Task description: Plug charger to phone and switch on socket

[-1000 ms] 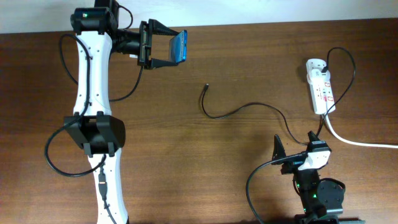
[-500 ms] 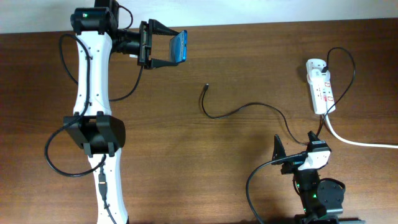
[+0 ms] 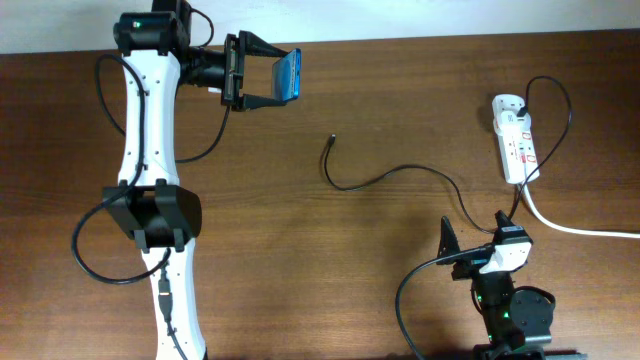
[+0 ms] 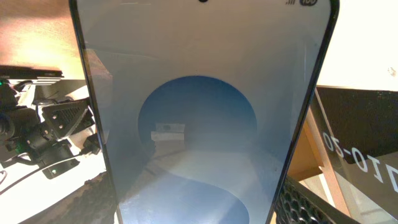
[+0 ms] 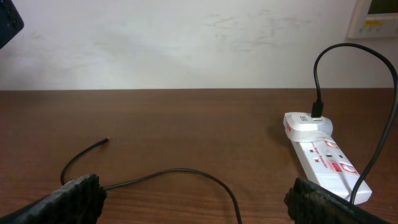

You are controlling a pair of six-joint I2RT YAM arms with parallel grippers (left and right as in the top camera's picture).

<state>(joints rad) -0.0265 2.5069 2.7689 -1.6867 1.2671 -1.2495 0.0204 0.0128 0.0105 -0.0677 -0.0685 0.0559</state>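
My left gripper [image 3: 283, 87] is shut on the phone [image 3: 289, 73], holding it on edge above the table at the back left. Its blue screen fills the left wrist view [image 4: 202, 118]. The charger is a thin black cable [image 3: 400, 172] lying across the table middle, with its plug tip [image 3: 331, 139] free at the left end. The cable also shows in the right wrist view [image 5: 180, 173], with the tip [image 5: 107, 140] at the left. The socket [image 3: 515, 140] lies at the right, also in the right wrist view [image 5: 323, 155]. My right gripper [image 3: 474, 232] is open and empty at the front right.
A white adapter [image 5: 308, 124] sits plugged into the socket's far end. The socket's thick white cord [image 3: 580, 228] runs off to the right. The table's back edge meets a white wall [image 5: 186, 37].
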